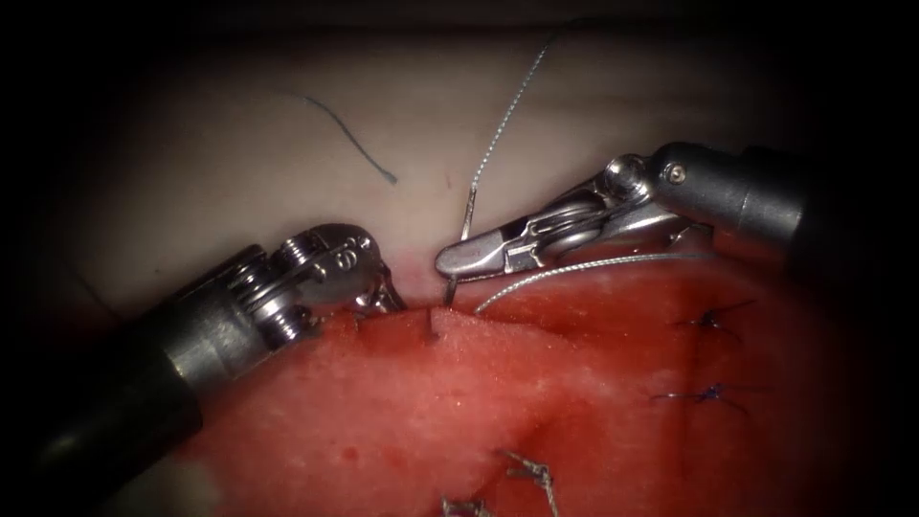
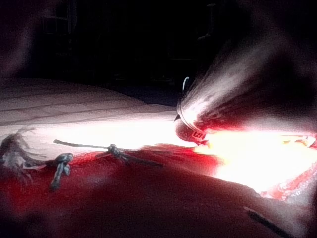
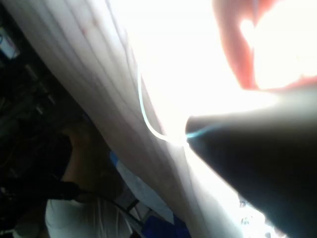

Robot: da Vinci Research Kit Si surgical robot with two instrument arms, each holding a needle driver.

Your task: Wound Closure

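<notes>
Right arm's tool (image 1: pixel 458 260) reached in over the far edge of the tissue (image 1: pixel 536 402), its jaws clamped on the curved needle (image 1: pixel 466 222) near the swaged end. The needle stood almost upright, one stretch showing above the jaws and a short dark stretch below them going down toward the red surface; whether its tip sat in the tissue could not be made out. Thread (image 1: pixel 507 115) ran up from the needle's top across the pale skin toward the far edge, and a second strand (image 1: pixel 574 273) curved beneath the right tool's jaws along the cut's rim. Left arm's tool (image 1: pixel 383 292) lay to the left of the needle, its tip pressed against the tissue's edge; whether those jaws were parted or closed could not be told. Two finished stitches (image 1: pixel 713 321) sat near the tissue's right edge, also showing as dark knots (image 2: pixel 116 151) in the left wrist view. A loose cut end of thread (image 1: pixel 354 144) rested on the pale skin.
</notes>
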